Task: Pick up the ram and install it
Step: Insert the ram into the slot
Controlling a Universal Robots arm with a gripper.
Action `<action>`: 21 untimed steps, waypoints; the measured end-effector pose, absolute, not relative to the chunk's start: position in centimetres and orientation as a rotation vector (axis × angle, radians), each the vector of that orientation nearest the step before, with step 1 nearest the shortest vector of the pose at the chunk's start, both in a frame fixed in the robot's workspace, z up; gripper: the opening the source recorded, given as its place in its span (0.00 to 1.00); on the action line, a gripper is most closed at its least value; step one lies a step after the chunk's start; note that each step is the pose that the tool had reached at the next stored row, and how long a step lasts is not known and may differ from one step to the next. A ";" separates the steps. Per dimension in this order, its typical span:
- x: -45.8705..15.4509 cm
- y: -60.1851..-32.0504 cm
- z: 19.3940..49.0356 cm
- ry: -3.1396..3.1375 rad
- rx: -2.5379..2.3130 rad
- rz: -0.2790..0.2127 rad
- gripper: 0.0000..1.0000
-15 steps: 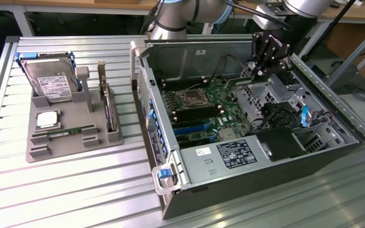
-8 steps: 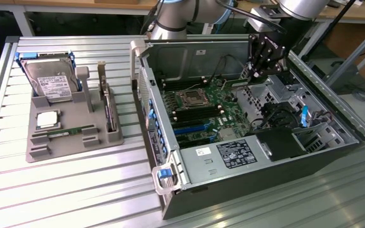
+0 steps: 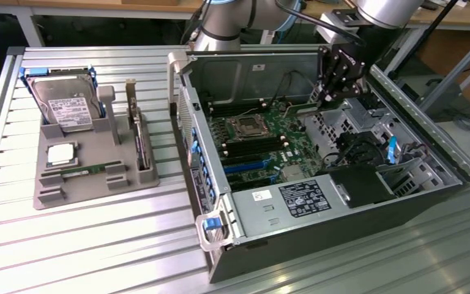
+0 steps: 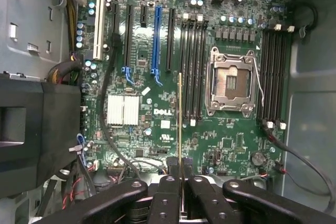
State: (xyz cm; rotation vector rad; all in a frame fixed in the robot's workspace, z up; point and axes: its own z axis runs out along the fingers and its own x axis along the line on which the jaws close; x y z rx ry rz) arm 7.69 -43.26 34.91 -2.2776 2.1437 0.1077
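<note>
Ribbed metal tabletop carries an open computer case with motherboard exposed. Claw, closed on the ram, holds it edge-on above the board, seemingly near the memory slots.

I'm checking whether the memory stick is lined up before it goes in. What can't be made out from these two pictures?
- Exterior view: part of the ram is hidden behind the gripper; the rest shows as a green strip.
- Wrist view: the ram appears edge-on, a thin line, so its chips and contacts are unreadable.
- Wrist view: which memory slot lies under it cannot be told.
- Exterior view: the slots sit too small, partly behind the case wall.
</note>
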 end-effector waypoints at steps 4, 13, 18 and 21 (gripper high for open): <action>7.6 -43.3 34.6 2.144 -2.278 0.108 0.12; 7.5 -43.3 33.7 2.144 -2.278 0.108 0.12; 7.4 -43.3 33.1 2.144 -2.278 0.108 0.12; 7.4 -43.3 32.8 2.144 -2.278 0.108 0.12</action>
